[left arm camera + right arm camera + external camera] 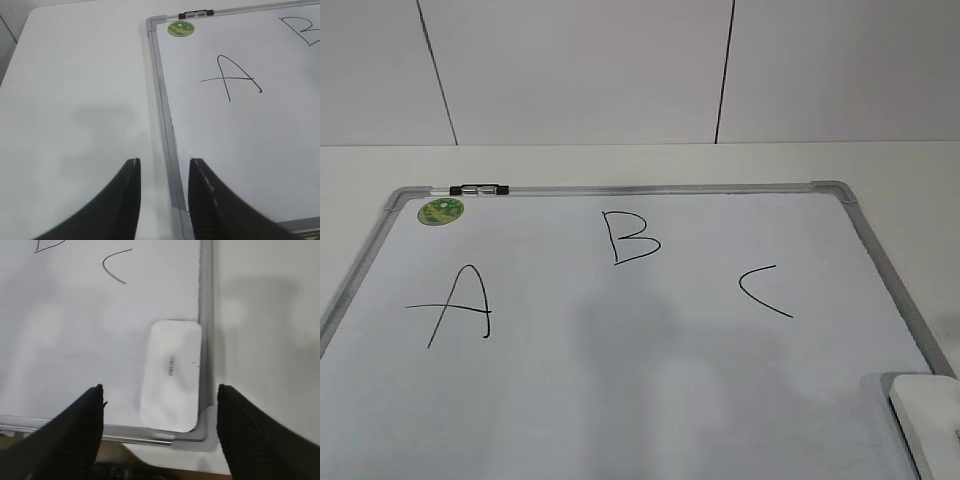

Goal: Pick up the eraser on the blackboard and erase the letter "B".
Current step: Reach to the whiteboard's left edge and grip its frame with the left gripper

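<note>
The blackboard (650, 390) is a white board with a grey frame lying flat on the table. The letter "B" (631, 237) is drawn in black near its top middle, between an "A" (460, 306) and a "C" (765, 291). The eraser (171, 374) is a white rounded block lying in the board's near right corner; its edge shows in the exterior view (932, 415). My right gripper (160, 390) is open and empty, hovering above the eraser's near end. My left gripper (164, 165) is open and empty over the blackboard's left frame (162, 107). Neither arm shows in the exterior view.
A round green magnet (440, 211) sits at the board's top left corner, next to a black clip (480, 189) on the top frame. The white table (75, 100) extends left of the board. A white panelled wall (620, 70) stands behind.
</note>
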Controlling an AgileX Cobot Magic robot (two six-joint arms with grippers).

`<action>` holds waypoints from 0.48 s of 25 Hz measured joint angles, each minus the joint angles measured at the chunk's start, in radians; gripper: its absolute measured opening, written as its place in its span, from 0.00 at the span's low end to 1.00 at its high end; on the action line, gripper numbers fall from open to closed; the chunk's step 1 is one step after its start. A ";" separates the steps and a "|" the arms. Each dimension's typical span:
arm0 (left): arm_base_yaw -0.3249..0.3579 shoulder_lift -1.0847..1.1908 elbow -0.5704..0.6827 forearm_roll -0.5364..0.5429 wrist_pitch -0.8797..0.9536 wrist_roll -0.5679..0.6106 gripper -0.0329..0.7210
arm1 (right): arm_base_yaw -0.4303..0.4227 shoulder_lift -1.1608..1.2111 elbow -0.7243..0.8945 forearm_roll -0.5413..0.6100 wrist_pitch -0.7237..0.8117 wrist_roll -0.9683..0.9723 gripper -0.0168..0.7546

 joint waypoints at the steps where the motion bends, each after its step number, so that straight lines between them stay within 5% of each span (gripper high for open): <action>1: 0.000 0.003 0.000 0.005 0.000 0.000 0.37 | 0.000 0.027 0.000 0.030 -0.003 0.003 0.73; 12: 0.000 0.303 -0.041 0.027 -0.049 0.000 0.37 | 0.000 0.301 -0.093 0.161 -0.028 0.007 0.73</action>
